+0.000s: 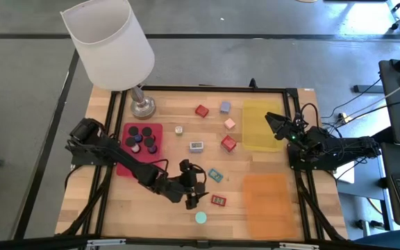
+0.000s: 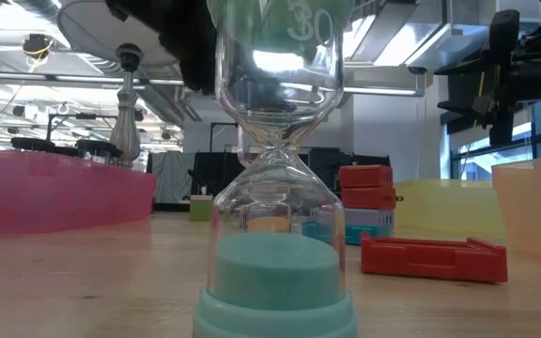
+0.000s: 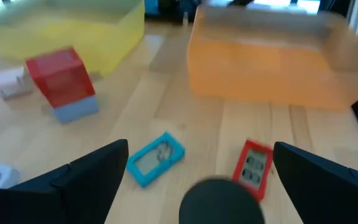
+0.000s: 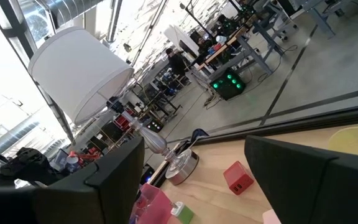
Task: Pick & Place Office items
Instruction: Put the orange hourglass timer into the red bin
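Teal hourglass (image 1: pixel 200 217) is standing near the table's (image 1: pixel 172 118) front edge, just in front of the left end effector (image 1: pixel 194 196), whose fingers are spreading wide behind it. Black round pieces (image 1: pixel 140 137) are sitting in the red tray (image 1: pixel 123 167). Right end effector (image 1: pixel 275 123) is hanging open over the yellow tray (image 1: pixel 259 139).

Small office items (image 1: pixel 228 144) lie scattered mid-table, black round pieces (image 1: pixel 139 135) clustered apart, teal hourglass (image 2: pixel 276 178) upright.
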You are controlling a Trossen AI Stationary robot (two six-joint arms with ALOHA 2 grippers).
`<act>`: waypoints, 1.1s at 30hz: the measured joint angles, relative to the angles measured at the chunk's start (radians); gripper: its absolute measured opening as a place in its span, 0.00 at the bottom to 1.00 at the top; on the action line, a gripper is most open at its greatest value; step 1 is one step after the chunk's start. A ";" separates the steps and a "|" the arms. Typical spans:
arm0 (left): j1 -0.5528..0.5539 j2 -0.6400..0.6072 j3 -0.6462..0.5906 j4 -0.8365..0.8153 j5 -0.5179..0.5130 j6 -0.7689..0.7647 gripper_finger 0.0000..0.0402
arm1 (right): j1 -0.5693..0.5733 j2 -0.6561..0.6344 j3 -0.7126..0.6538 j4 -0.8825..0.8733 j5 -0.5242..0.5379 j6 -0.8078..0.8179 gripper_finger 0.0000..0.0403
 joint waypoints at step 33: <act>0.002 0.064 0.000 -0.092 0.084 -0.177 0.87 | 0.000 0.000 0.000 0.000 0.000 0.000 0.70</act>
